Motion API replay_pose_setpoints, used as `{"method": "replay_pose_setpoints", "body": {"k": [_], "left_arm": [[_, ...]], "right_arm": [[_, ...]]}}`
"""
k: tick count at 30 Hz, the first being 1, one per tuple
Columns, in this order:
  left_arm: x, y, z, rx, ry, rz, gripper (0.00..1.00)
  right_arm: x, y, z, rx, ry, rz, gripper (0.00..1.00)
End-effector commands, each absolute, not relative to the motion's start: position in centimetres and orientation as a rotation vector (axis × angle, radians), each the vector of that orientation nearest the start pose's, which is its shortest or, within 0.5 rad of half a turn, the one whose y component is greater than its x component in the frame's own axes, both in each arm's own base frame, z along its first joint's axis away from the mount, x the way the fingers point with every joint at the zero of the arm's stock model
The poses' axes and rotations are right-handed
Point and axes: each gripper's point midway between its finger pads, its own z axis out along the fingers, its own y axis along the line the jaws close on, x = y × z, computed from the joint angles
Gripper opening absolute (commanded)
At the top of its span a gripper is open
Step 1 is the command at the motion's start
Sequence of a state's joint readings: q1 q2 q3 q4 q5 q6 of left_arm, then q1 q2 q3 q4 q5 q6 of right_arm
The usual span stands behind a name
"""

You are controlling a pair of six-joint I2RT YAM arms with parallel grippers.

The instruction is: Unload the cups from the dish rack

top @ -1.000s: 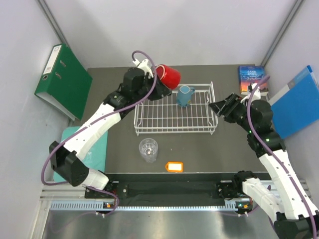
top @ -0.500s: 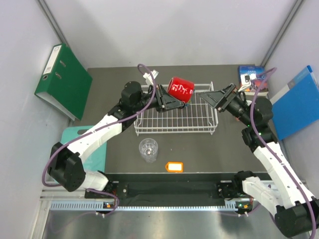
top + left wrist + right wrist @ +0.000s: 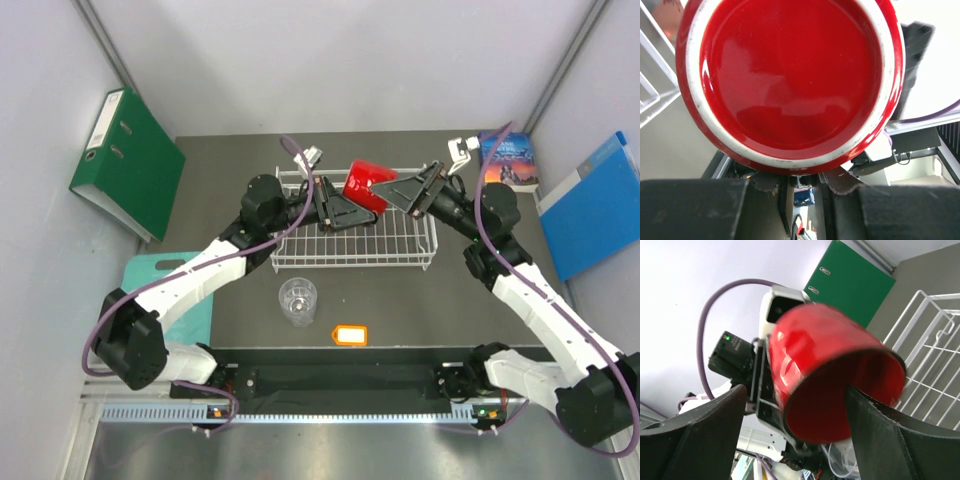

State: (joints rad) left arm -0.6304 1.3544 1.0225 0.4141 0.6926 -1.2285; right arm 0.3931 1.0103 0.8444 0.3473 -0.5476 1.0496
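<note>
One green binder leans on the wall at the far left, with one teal board at the left edge of the dark worktop. The left gripper reaches in over the one white wire rack and is clamped on the one red mug. It holds the mug in the air above the rack's far side. The mug is tipped on its side. Its base, ringed in white, fills the left wrist view, and its mouth points right.

One clear glass stands upright on the worktop, near the rack's front-left corner and apart from it. One orange tag lies just right of the glass, nearer the arm bases.

The right gripper is spread wide at the mug's mouth. In its wrist view its two fingers sit either side of the rim. I cannot tell if either finger touches the mug. It grips nothing.

At the far right, one book lies on the worktop's back corner. One blue folder leans against the wall beside it.
</note>
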Motion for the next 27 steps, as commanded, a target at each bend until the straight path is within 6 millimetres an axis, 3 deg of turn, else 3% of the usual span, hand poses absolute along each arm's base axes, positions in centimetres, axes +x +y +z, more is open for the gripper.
{"method": "replay_pose_setpoints", "body": {"k": [1, 5, 6, 10, 13, 14, 15, 18, 20, 21, 22, 23, 25, 27], "left_arm": [[21.4, -34.7, 39.6, 0.291, 1.655, -1.948, 0.00], [20.8, -35.5, 39.1, 0.311, 1.670, -1.956, 0.00], [20.5, -35.7, 39.2, 0.320, 1.668, -1.960, 0.00], [20.4, -36.2, 39.0, 0.334, 1.672, -1.964, 0.00], [20.6, -36.3, 38.6, 0.333, 1.685, -1.957, 0.00], [20.5, -36.4, 38.6, 0.340, 1.683, -1.958, 0.00], [20.6, -36.4, 38.4, 0.343, 1.684, -1.951, 0.00], [20.9, -36.5, 37.4, 0.350, 1.723, -1.905, 0.00], [21.3, -36.4, 37.0, 0.350, 1.748, -1.849, 0.14], [21.5, -36.3, 37.0, 0.350, 1.751, -1.833, 0.29], [21.6, -36.2, 37.1, 0.351, 1.753, -1.816, 0.57], [21.9, -36.0, 36.5, 0.343, 1.780, -1.785, 0.67], [22.5, -35.5, 36.6, 0.313, 1.791, -1.745, 0.81], [23.5, -34.9, 36.2, 0.263, 1.809, -1.702, 0.86]], "right_arm": [[25.9, 25.0, 42.0, -0.092, 1.469, 1.553, 0.77], [26.3, 25.9, 42.0, -0.102, 1.474, 1.570, 0.67], [26.4, 26.1, 41.7, -0.101, 1.481, 1.574, 0.59], [26.4, 26.9, 41.1, -0.106, 1.497, 1.594, 0.44], [26.5, 27.2, 40.3, -0.089, 1.520, 1.595, 0.24], [26.5, 27.2, 40.2, -0.083, 1.526, 1.593, 0.07], [26.7, 27.1, 40.0, -0.071, 1.540, 1.582, 0.00], [26.6, 26.7, 40.1, -0.069, 1.560, 1.534, 0.00], [26.8, 26.1, 40.3, -0.068, 1.565, 1.475, 0.00], [26.6, 25.7, 40.8, -0.061, 1.555, 1.446, 0.00], [26.7, 25.3, 39.9, -0.054, 1.598, 1.396, 0.00], [26.7, 24.8, 40.7, -0.051, 1.588, 1.366, 0.00], [26.8, 23.6, 41.0, -0.031, 1.603, 1.273, 0.00], [26.9, 22.3, 41.4, -0.004, 1.602, 1.192, 0.00]]}}
